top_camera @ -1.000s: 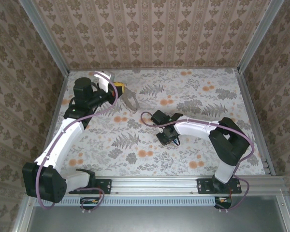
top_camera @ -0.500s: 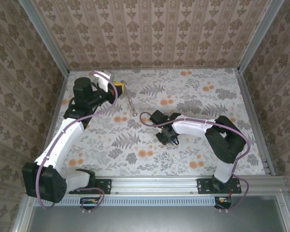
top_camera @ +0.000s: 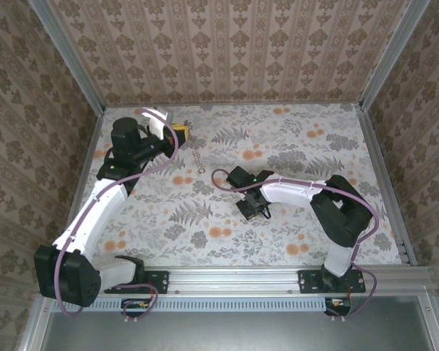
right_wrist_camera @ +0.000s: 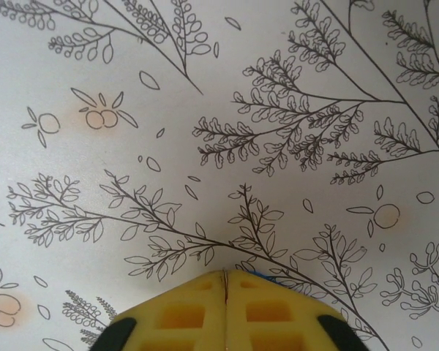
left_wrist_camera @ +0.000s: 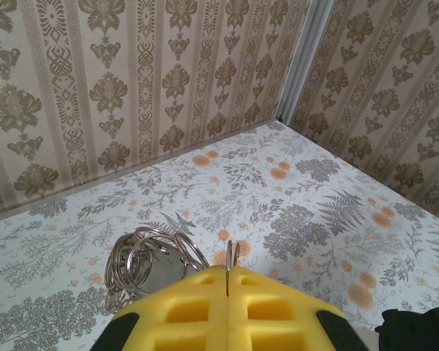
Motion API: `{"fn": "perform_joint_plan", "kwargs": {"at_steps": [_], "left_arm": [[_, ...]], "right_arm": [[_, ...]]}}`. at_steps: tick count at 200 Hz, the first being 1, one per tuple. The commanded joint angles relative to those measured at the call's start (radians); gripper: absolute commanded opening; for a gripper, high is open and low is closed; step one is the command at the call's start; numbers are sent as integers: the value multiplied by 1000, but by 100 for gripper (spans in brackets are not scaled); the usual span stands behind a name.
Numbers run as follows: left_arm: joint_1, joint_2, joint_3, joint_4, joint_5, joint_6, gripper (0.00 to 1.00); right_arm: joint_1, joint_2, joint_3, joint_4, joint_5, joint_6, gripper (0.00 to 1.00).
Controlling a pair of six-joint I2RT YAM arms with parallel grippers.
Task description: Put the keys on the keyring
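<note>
In the left wrist view, my left gripper (left_wrist_camera: 227, 272) is shut on the keyring (left_wrist_camera: 232, 253), whose thin metal ring stands edge-on between the yellow pads. A bundle of metal loops (left_wrist_camera: 143, 263) hangs beside it on the left. From above, the left gripper (top_camera: 182, 130) is raised at the back left, and the keyring's chain (top_camera: 198, 156) dangles toward the table. My right gripper (top_camera: 255, 210) is low on the table at the centre. Its pads (right_wrist_camera: 224, 276) are shut on the key: a metal sliver shows in the seam and a blue edge (right_wrist_camera: 260, 276) peeks out on the right.
The floral tablecloth (top_camera: 293, 146) covers the table, with patterned walls on three sides. A metal rail (top_camera: 234, 278) runs along the near edge by the arm bases. Purple cables loop along both arms.
My right gripper has closed down at the table. The keyring's chain, spread as a wide loop a second ago, now hangs as a narrow strand from the left gripper.
</note>
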Motion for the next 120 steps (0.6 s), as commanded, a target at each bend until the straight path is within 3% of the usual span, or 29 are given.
{"fn": "perform_joint_plan", "kwargs": {"at_steps": [1,61,120], "left_arm": [[9,-15,-2,50,22,-18,0],[9,-12,2,54,31,-24,0],[4,-13,7,54,38,-26,0]], "right_arm": [[1,7,23,-37,24,-5,2],[-23,-102,36,-49,-31,2,0],[-138,-356,-21,63,-347,2,0]]}}
